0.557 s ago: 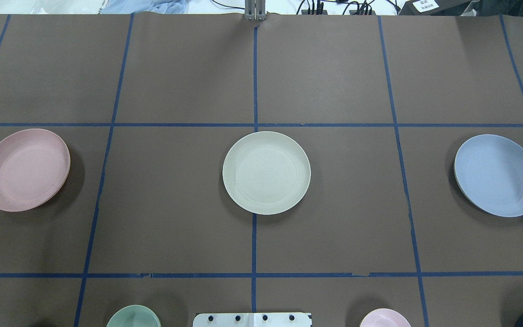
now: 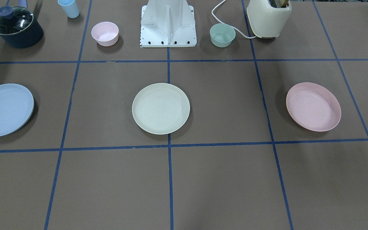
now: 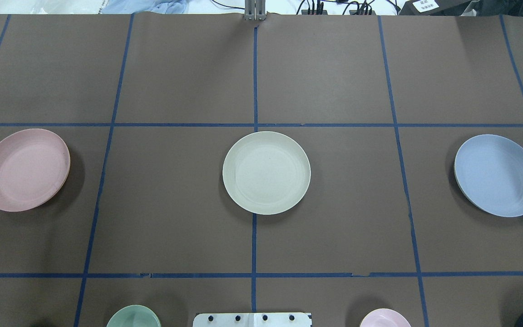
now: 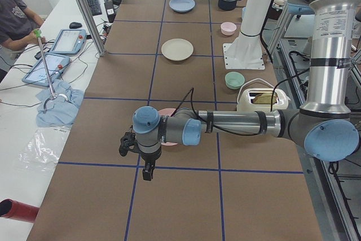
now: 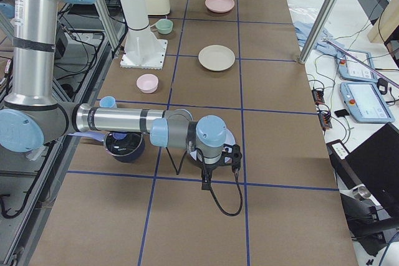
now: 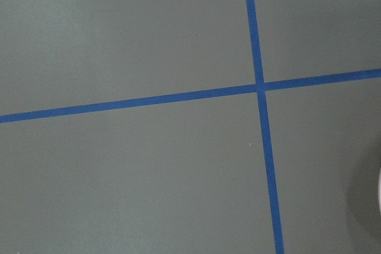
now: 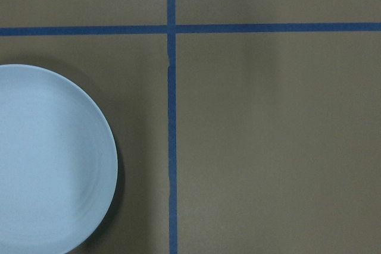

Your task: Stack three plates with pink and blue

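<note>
Both arms low & outstretched, left gripper (image 4: 148, 171) nr pink plate (image 3: 24, 169), right gripper (image 5: 205, 181) nr blue plate (image 3: 497, 175); open/shut unclear.

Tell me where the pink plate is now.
In the overhead view the pink plate lies far left, on the robot's left side, in the same row as the cream plate at centre, apart from it.

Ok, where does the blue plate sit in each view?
Front-facing: blue plate at the left edge.
Overhead: blue plate far right.
Exterior left: blue plate at the far end, top.
Exterior right: mostly hidden under the near arm's wrist.
Left wrist: not in it.
Right wrist: blue plate lower left.
Shared landmark: cream plate at the table's centre.
</note>
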You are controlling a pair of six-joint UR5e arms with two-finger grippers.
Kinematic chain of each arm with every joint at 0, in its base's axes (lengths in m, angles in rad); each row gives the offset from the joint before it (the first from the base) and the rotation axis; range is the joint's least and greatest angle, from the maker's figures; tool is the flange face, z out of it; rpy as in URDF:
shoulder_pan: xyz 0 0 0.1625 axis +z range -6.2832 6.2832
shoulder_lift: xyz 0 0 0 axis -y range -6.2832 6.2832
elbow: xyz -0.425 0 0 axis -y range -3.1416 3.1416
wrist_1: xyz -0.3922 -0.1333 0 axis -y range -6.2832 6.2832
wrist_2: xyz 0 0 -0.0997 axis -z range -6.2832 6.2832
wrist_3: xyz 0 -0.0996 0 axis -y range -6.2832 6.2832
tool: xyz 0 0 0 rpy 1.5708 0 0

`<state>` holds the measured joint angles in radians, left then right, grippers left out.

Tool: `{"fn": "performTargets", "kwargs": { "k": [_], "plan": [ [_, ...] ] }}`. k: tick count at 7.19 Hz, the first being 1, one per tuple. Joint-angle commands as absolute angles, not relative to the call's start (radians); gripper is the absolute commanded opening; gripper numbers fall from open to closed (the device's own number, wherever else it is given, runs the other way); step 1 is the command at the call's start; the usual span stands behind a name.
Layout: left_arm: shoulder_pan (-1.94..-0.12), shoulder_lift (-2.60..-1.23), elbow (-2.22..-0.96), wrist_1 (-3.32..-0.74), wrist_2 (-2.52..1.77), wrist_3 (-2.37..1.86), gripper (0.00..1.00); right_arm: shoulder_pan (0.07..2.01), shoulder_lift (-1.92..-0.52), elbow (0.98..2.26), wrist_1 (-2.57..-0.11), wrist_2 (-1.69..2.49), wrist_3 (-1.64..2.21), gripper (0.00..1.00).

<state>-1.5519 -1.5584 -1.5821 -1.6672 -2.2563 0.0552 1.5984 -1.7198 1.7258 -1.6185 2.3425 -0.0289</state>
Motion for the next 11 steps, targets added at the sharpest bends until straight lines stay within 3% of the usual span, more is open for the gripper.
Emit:
{"fn": "performTargets", "kwargs": {
  "k": [1, 6, 11],
  "plan": [
    [-1.549, -1.569, -1.597, -1.681, -2.258, 0.06, 1.0, 1.598, -1.72, 1.727, -1.615, 2.35, -0.028, 1.0],
    [-1.486, -1.601, -1.542, -1.884, -2.405, 0.043, 1.0, 1.598, -1.709, 1.747, -1.606, 2.361, -0.031, 1.0],
    [-1.173, -1.505, -1.433, -2.449, -2.361, -0.74, 0.99, 1.598, -1.704, 1.75, -1.608, 2.367, -0.028, 1.0]
  ]
}}
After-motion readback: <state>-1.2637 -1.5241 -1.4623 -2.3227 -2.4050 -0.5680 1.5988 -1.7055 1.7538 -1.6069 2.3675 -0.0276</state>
